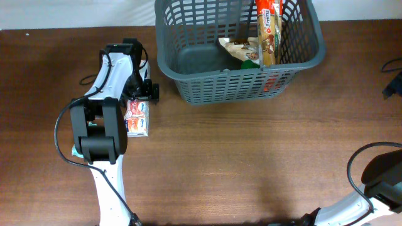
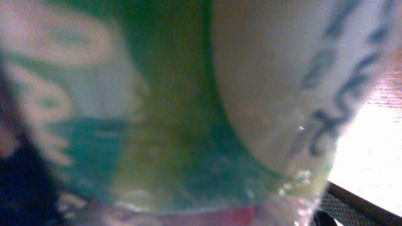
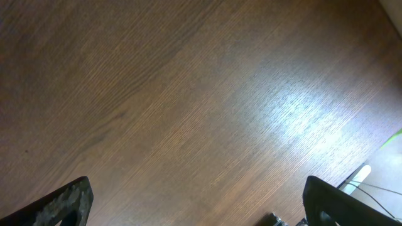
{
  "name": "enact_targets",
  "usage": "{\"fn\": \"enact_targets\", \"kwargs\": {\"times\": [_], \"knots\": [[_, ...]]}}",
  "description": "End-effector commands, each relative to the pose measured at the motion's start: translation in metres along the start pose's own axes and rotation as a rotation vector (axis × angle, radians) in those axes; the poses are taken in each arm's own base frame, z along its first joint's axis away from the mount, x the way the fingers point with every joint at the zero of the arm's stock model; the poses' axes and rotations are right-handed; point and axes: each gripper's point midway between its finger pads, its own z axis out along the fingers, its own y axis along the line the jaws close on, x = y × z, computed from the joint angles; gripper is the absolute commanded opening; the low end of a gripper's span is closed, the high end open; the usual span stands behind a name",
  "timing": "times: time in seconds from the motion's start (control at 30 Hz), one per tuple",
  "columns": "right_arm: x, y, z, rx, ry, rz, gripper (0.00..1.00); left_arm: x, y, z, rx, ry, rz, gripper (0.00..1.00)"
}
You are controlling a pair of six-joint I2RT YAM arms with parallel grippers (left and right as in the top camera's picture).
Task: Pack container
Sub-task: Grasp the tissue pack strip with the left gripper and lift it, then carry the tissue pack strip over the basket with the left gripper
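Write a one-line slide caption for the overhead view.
Left arm hangs over a small packet on the table, beside the grey basket holding snack packs.

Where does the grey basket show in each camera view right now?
Overhead: the basket sits at the top, right of centre, cut off by the upper edge.
Left wrist: a blurred packet fills the picture; the dark latticed strip in the lower right corner may be the basket, but I cannot tell.
Right wrist: not in it.
Shared landmark: the brown wooden table, which fills the right wrist view and shows at the left wrist view's right edge.
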Motion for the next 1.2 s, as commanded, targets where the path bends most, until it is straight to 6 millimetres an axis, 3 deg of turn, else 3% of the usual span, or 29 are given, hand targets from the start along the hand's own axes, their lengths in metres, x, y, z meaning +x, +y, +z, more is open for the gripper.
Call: {"fn": "enact_targets", "kwargs": {"times": [0.0, 0.13, 0.23, 0.37, 0.53, 0.8, 0.93, 1.03, 1.17], "knots": [[0.0, -0.003, 0.002, 0.014, 0.001, 0.015, 0.99, 0.004, 0.0, 0.009, 0.012, 0.027, -0.015, 0.82], [0.0, -0.003, 0.002, 0.014, 0.001, 0.015, 0.99, 0.004, 0.0, 0.009, 0.012, 0.027, -0.016, 0.4], [0.0, -0.003, 0.002, 0.014, 0.001, 0.015, 0.99, 0.004, 0.0, 0.009, 0.011, 0.028, -0.017, 0.2], [0.0, -0.003, 0.002, 0.014, 0.001, 0.015, 0.99, 0.004, 0.0, 0.009, 0.012, 0.028, -0.023, 0.02], [0.0, -0.003, 0.002, 0.013, 0.001, 0.015, 0.99, -0.001, 0.022, -0.003, -0.029, 0.012, -0.137, 0.02], [0.0, -0.003, 0.002, 0.013, 0.001, 0.015, 0.99, -0.014, 0.1, -0.057, -0.065, -0.063, -0.398, 0.02], [0.0, -0.003, 0.002, 0.013, 0.001, 0.015, 0.99, -0.019, 0.126, -0.105, -0.095, -0.147, -0.471, 0.02], [0.0, -0.003, 0.002, 0.014, 0.001, 0.015, 0.99, -0.024, 0.13, -0.153, -0.087, -0.253, -0.482, 0.02], [0.0, -0.003, 0.002, 0.013, 0.001, 0.015, 0.99, -0.026, 0.118, -0.223, -0.059, -0.439, -0.464, 0.02]]}}
